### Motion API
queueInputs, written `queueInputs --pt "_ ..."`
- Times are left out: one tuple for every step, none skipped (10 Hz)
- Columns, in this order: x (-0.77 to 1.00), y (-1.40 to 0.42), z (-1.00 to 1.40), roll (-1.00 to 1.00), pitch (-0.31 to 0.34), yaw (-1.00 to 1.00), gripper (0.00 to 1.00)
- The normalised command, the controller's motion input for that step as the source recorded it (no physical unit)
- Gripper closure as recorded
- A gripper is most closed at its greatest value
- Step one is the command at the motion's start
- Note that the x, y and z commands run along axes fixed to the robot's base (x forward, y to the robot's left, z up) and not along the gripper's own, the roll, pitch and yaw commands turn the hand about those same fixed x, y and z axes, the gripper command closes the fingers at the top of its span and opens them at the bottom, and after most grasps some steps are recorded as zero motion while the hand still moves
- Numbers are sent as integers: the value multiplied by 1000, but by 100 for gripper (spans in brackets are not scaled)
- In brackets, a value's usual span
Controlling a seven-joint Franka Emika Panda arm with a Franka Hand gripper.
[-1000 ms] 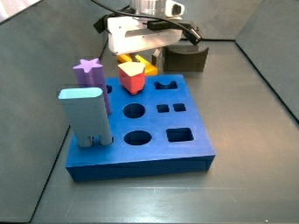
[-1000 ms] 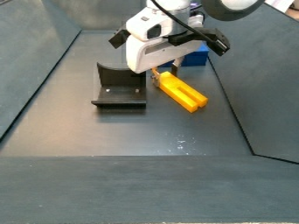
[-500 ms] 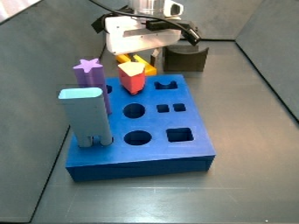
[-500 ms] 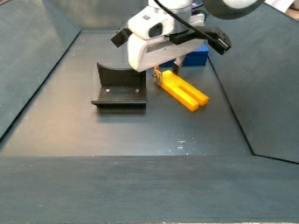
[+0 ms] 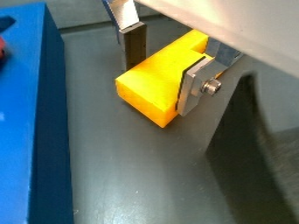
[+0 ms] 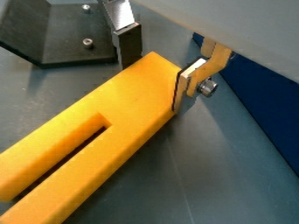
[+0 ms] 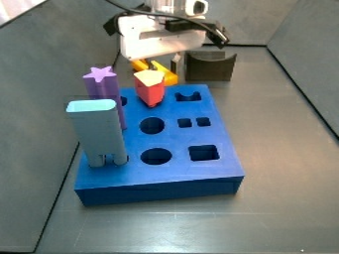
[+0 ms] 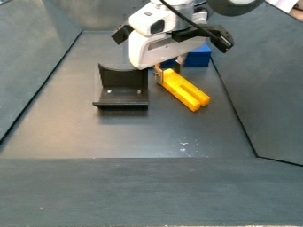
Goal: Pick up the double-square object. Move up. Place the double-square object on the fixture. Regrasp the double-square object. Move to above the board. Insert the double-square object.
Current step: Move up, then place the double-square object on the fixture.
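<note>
My end effector [image 6: 158, 59] sits low over the double-square object [image 6: 93, 131], its silver fingers [image 6: 197, 74] pressed against both flanks of the plain end, so I am pinching it. The block is just lifting off the tabletop [image 8: 130, 168], slotted end pointing away from me, between the fixture [image 8: 120, 90] and the board [image 8: 198, 58]. Risk noted: gripped so near one end, the long block may droop or twist in the pads on lifting.

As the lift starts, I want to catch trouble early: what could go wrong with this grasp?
The gripper holds the block near one end, so the long notched part may sag or swing when lifted. The fixture and board lie close by, so a swinging block could hit either.
</note>
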Motion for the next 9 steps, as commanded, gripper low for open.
queueInputs --pt "43 -14 806 -13 -2 22 100" --pt "29 -18 608 -40 54 37 100" --pt "21 -17 514 -52 72 38 100" --pt "7 -15 321 -74 69 34 100" --pt "0 0 1000 0 0 0 100" --pt "-6 3 1000 -12 -4 -6 100" --pt "-15 -2 1000 -24 6 -3 100" --pt "-21 -3 1000 -48 13 9 100" --pt "-25 -3 1000 -61 19 15 100"
